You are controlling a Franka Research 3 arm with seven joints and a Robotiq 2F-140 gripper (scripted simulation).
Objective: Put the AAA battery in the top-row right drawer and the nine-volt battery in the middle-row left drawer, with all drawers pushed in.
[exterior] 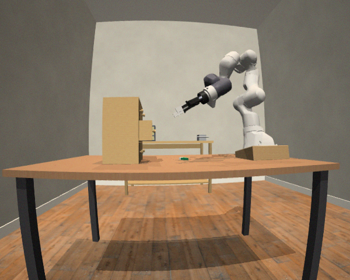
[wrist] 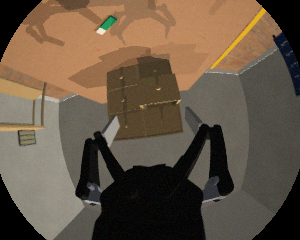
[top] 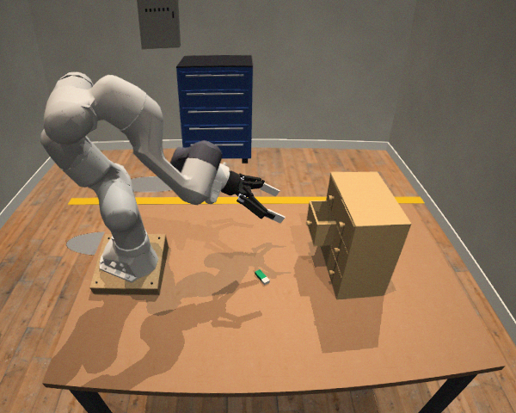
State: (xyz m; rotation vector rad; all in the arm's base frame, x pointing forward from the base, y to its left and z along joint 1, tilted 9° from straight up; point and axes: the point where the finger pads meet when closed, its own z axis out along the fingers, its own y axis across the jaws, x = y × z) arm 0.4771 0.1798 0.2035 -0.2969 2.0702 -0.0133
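The small chest stands upright. Its left middle-row drawer is pulled partway out and looks level. The drawer's floor is hidden in every view. The other drawers look pushed in. Neither the nine-volt battery nor the AAA battery can be seen in any view. My gripper is wide open with nothing between its fingers. It hangs in the air in front of the chest, above the open drawer's level and clear of it, pointing forward and down.
A green and white block, like an eraser, lies on the table between my base and the chest. A blue cabinet stands on the floor beyond the table.
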